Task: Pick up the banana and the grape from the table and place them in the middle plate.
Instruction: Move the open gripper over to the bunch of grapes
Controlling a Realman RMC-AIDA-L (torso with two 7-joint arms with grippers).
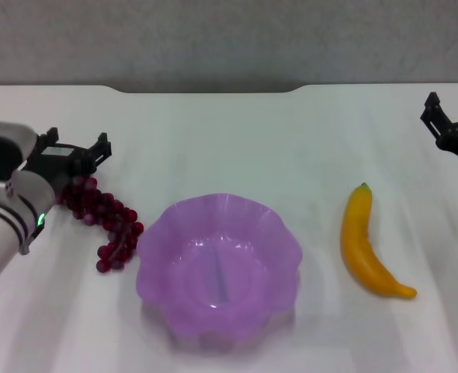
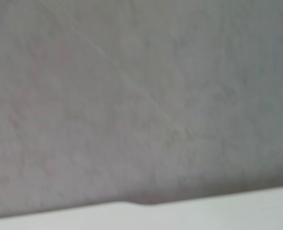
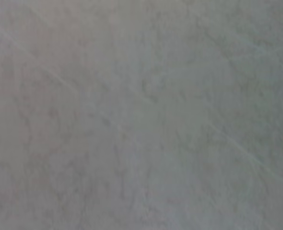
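Hovering spread-open at the grape (image 1: pixel 105 221) bunch's far end, the left gripper (image 1: pixel 75 154) looks lined up for a grab; banana (image 1: pixel 369 246) lies right of the empty middle plate (image 1: pixel 218 268); right gripper (image 1: pixel 445 124) is parked, fingers open.

No writing, label, brand, number or sign can be read anywhere here, in the head view or in either wrist view.

Shows a grey, faintly scratched wall (image 2: pixel 132 96) across nearly the whole view, meeting the white table (image 2: pixel 228 211) edge in a thin strip. No fingers visible to place either against.
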